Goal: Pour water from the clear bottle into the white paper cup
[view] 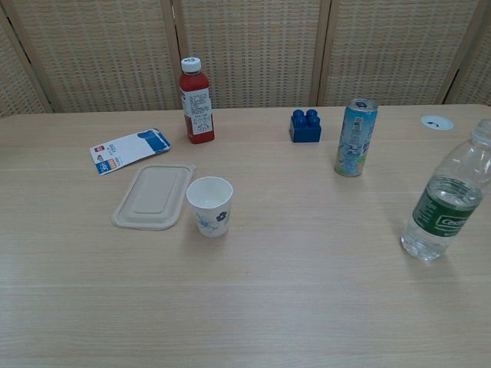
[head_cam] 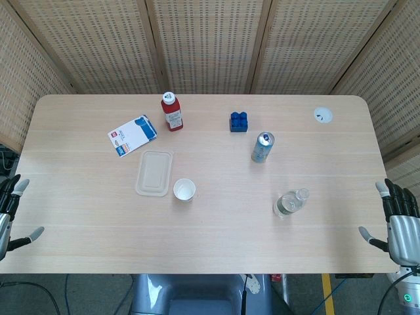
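- Clear bottle (view: 446, 201): upright on the table toward the right side, green label round its middle, part full of water; whether a cap is on cannot be told.
- White paper cup (view: 210, 205): upright near the middle, mouth open, just beside the shallow beige tray (head_cam: 154, 173); well apart from the bottle.
- Right hand (head_cam: 400, 222): off the table's right edge, fingers spread, holding nothing.
- Left hand (head_cam: 9, 212): off the left edge, fingers apart, empty.
- Step in hand, by my reckoning: the reach for the bottle, not yet begun.
- Advice: take the bottle with the right hand, the nearer one, round the labelled waist; a clear plastic wall likely yields, so grip firmly but lightly.
- Hazard: the drinks can (view: 355, 137) stands behind the bottle; carry the bottle across in front of it, then tilt slowly over the cup, which may tip easily.
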`<state>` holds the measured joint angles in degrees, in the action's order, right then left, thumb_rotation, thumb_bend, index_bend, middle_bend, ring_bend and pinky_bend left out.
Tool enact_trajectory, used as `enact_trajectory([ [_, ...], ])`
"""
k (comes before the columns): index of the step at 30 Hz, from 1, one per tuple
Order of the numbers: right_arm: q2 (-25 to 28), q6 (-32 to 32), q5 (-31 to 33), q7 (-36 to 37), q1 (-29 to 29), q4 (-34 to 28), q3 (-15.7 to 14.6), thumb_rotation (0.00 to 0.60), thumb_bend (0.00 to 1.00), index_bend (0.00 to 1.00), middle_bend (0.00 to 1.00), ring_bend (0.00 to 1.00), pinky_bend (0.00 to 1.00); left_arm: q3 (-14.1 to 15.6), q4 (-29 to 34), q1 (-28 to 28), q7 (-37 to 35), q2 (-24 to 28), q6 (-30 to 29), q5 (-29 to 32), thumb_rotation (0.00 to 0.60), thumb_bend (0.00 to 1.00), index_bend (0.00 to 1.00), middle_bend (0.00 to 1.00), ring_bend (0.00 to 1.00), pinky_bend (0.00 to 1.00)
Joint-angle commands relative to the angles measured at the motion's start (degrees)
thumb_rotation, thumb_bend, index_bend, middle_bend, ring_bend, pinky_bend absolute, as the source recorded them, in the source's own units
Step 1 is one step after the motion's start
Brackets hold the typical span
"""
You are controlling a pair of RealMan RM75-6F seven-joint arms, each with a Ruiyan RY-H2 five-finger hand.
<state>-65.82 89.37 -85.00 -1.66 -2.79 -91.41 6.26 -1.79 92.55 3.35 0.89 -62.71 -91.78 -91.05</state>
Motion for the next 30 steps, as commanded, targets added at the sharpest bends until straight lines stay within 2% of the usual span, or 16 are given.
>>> enact_trajectory([
  [1, 0.6, -1.4, 0.6, 0.5, -0.3, -0.4, -0.2, 0.600, 0.00, 0.00, 0.00, 0.00, 0.00, 0.1, 0.0, -0.1, 0.1, 0.0, 0.1, 0.0, 0.600, 0.00, 0.00, 0.00, 0.00, 0.00],
  [4, 0.5, -2.7, 1.2, 1.2, -0.7, 0.0, -0.3, 0.600, 0.00, 0.00, 0.00, 0.00, 0.00, 0.1, 0.0, -0.1, 0.2, 0.0, 0.2, -0.1, 0.600, 0.00, 0.00, 0.00, 0.00, 0.00],
  [7, 0.9, -6.7, 2.6, 4.6, -1.7, 0.4, -0.8, 0.600, 0.00, 0.00, 0.00, 0.00, 0.00, 0.2, 0.1, -0.1, 0.6, -0.2, 0.1, -0.3, 0.600, 0.00, 0.00, 0.00, 0.00, 0.00],
  [11, 1.6, -17.3, 4.8, 13.3, -5.0, 4.2, -1.8, 0.600, 0.00, 0.00, 0.00, 0.00, 0.00, 0.4, 0.3, 0.2, 1.3, -0.5, 1.1, -0.4, 0.600, 0.00, 0.00, 0.00, 0.00, 0.00],
  [16, 0.3, -25.5, 3.1, 26.9, -8.3, 9.8, -3.2, 0.600, 0.00, 0.00, 0.00, 0.00, 0.00, 0.8, 0.2, 0.5, 1.0, -0.4, 1.9, -0.7, 0.600, 0.00, 0.00, 0.00, 0.00, 0.00],
  [22, -3.6, -29.1, -1.1, 36.3, -11.2, 15.6, -5.1, 0.600, 0.00, 0.00, 0.00, 0.00, 0.00, 0.8, 0.5, 0.5, 0.4, -0.2, 1.8, -0.7, 0.600, 0.00, 0.00, 0.00, 0.00, 0.00],
  [30, -6.8, -33.1, -0.9, 41.8, -14.6, 17.6, -5.1, 0.600, 0.00, 0.00, 0.00, 0.00, 0.00, 0.2, 0.4, 1.1, -0.7, 0.1, 3.4, 0.9, 0.600, 0.00, 0.00, 0.00, 0.00, 0.00],
])
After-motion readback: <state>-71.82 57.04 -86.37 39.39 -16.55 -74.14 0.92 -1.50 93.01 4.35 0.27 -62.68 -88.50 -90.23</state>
